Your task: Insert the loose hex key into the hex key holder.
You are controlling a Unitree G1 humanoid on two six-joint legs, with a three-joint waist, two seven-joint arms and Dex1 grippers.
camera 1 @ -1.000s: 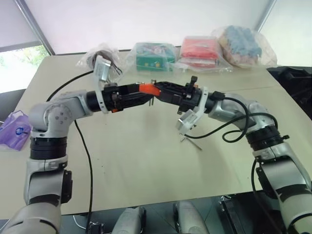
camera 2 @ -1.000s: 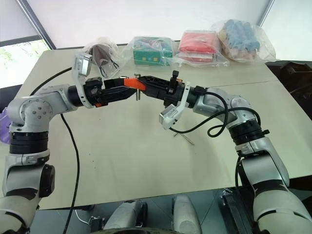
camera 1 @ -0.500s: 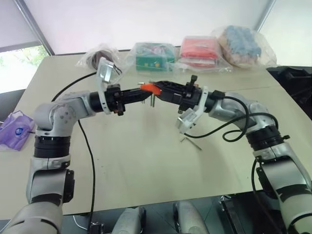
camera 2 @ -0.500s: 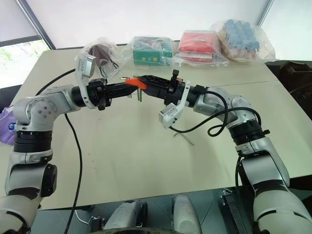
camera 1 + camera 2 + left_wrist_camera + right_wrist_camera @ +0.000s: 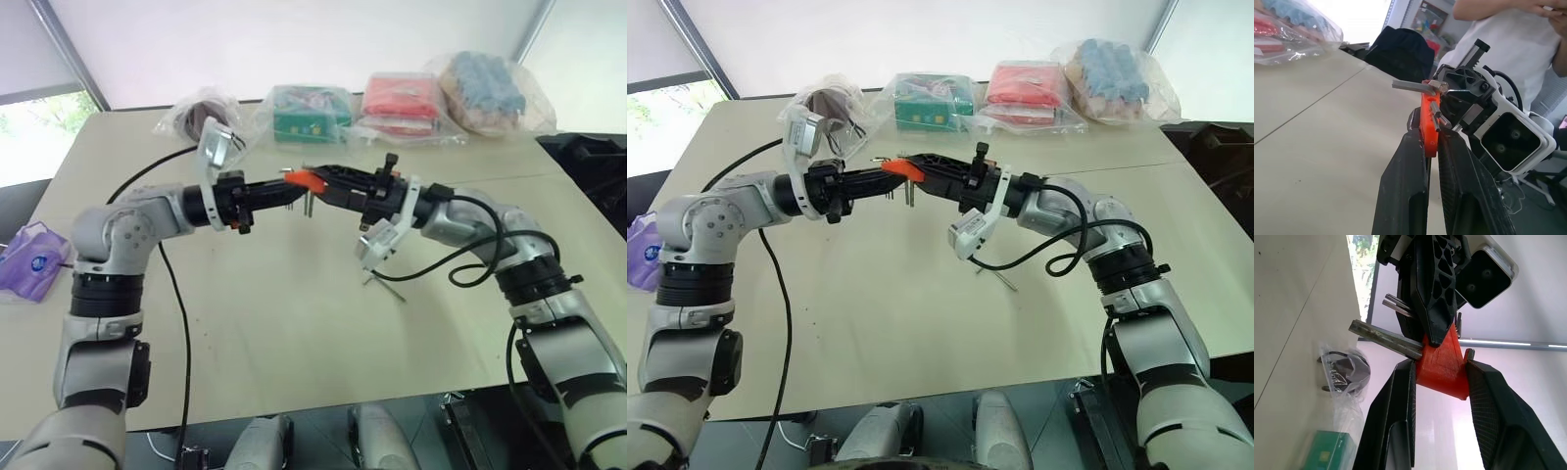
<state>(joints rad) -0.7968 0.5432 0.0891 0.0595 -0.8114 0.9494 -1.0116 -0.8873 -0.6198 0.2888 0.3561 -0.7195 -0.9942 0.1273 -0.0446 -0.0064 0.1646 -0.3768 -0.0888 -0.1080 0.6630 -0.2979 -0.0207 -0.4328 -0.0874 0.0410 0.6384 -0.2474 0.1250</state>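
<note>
Now your left pincer [image 5: 287, 191] has snapped shut on the thin edge of the hex key holder [image 5: 1428, 122], which your right pincer [image 5: 1440, 368] squeezes too, but the loose hex key [image 5: 388, 286] lies down on the table [image 5: 294, 333], so you must go and get it

Table [image 5: 294, 333]: pale beige top, spreading beneath both hands.
Bagged dark cable coil [image 5: 201, 113]: far edge, beyond the left hand.
Bagged green box [image 5: 309, 111]: far edge, beyond the point where the hands meet.
Bagged red packet [image 5: 402, 101]: far edge, beyond the right hand.
Bagged blue items [image 5: 485, 86]: far corner, outward of the red packet.
Purple bag [image 5: 29, 257]: on the table at its left edge, well outward of the left hand.
Person in white shirt [image 5: 1508, 44]: behind the right hand.
</note>
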